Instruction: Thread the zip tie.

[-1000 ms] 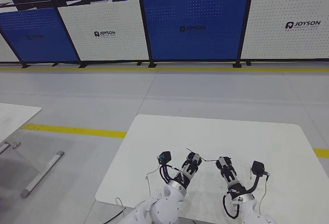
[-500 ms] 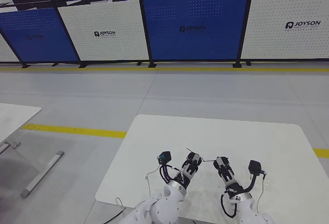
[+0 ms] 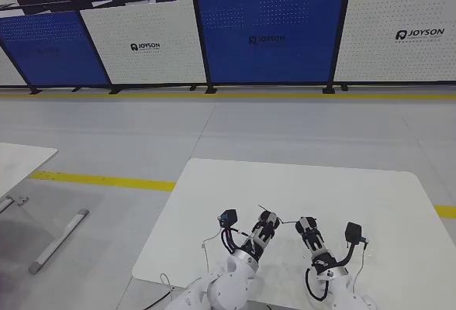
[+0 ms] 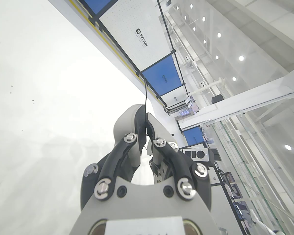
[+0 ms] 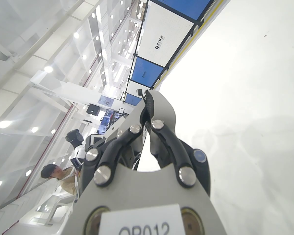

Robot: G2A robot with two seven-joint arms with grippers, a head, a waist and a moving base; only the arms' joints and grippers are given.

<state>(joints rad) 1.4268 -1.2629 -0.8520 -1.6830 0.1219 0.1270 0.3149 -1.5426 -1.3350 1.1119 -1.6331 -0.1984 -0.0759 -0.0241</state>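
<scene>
A thin black zip tie hangs between my two grippers above the near part of the white table. My left gripper is shut on the strap. In the left wrist view the strap sticks straight out past the shut fingertips of the left gripper. My right gripper is shut on the other end. In the right wrist view a short black stub of the zip tie pokes out beside the tips of the right gripper. The two grippers sit close together, tips turned toward each other.
The white tabletop stretches bare ahead of both arms. Its near edge lies close behind the left arm. Another white table stands off to the left across the grey floor. Blue and white partition panels line the far side.
The right arm has shifted slightly toward the left gripper, narrowing the gap between them. The left arm has kept still.
</scene>
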